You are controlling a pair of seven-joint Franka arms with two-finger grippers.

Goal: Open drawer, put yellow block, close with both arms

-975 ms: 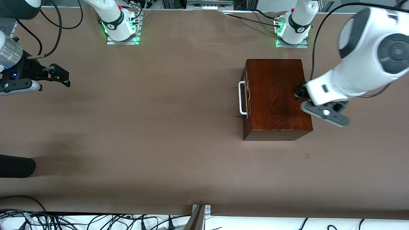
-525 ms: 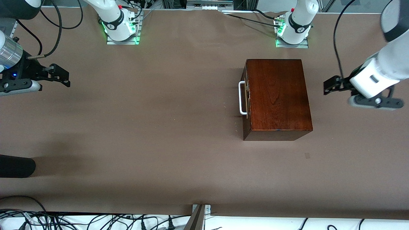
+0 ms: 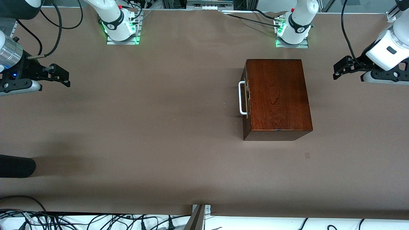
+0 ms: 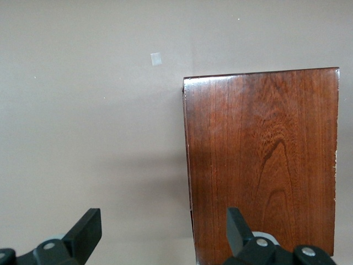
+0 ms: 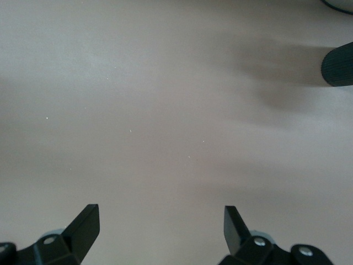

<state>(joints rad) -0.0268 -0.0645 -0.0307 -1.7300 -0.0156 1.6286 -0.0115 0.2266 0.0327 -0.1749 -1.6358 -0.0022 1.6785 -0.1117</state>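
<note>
The dark mahogany box (image 3: 277, 95) stands on the table toward the left arm's end, its drawer pushed in with the white bar handle (image 3: 242, 97) on its front. The box's top also shows in the left wrist view (image 4: 262, 160). The yellow block is not in view. My left gripper (image 3: 339, 71) is open and empty, up over the table beside the box at the left arm's end; it also shows in the left wrist view (image 4: 162, 226). My right gripper (image 3: 64, 78) is open and empty, waiting over bare table at the right arm's end; it also shows in the right wrist view (image 5: 161, 223).
A black cylindrical object (image 3: 16, 166) pokes in over the table edge at the right arm's end, nearer the front camera, also in the right wrist view (image 5: 337, 66). A small pale square mark (image 3: 307, 155) lies on the brown table cover (image 3: 159, 127) near the box.
My left arm has pulled away from over the box's top toward the left arm's end of the table. The right arm and the box have not moved.
</note>
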